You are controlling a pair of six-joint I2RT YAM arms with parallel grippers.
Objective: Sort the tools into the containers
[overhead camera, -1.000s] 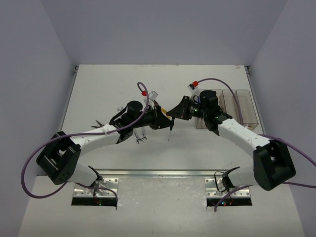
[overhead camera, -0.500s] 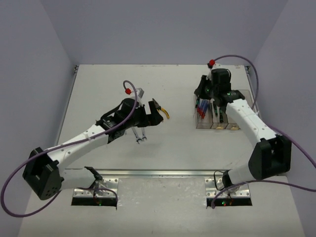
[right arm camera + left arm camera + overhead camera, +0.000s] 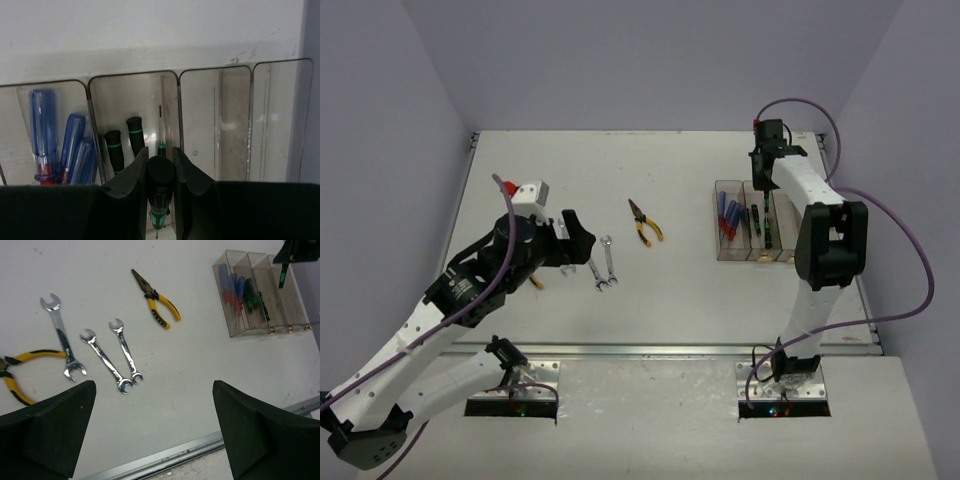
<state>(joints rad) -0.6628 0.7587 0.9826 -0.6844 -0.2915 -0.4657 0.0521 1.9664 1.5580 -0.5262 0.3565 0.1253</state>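
We see the right gripper [image 3: 160, 162] closed narrowly on a black-and-green screwdriver [image 3: 160, 182], at the lower middle of its wrist view, in front of the second bin from the left of the containers [image 3: 215, 125]. Blue screwdrivers [image 3: 45, 130] stand in the leftmost bin and green-black ones [image 3: 125, 142] in the second. The left gripper [image 3: 152, 390] is wide and holds nothing. On the table [image 3: 200, 370], in the left half of that view, lie three wrenches [image 3: 104, 360] and two yellow pliers [image 3: 159, 305].
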